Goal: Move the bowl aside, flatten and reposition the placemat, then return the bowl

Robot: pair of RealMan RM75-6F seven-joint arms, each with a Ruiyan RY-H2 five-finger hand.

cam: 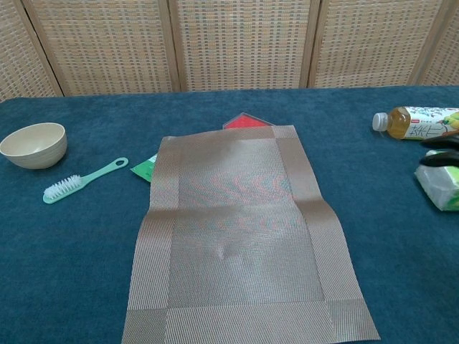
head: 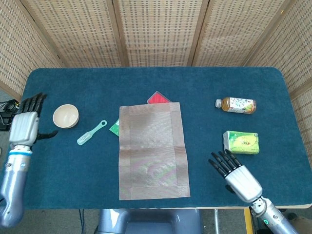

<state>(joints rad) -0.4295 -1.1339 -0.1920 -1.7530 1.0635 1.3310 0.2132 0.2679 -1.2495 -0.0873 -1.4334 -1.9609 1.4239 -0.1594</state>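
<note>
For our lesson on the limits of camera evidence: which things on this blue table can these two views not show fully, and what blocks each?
- Red flat item: mostly hidden under the woven grey placemat, both views.
- Green packet: partly under the placemat's left edge.
- Green tissue pack: cut by the chest view's right edge.
- Juice bottle label: too small to read.
- Left hand: outside the chest view.

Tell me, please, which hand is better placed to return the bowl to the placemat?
Probably the left hand: it hovers open just beside the bowl, while the right hand is across the placemat, near the table's front right edge.
</note>
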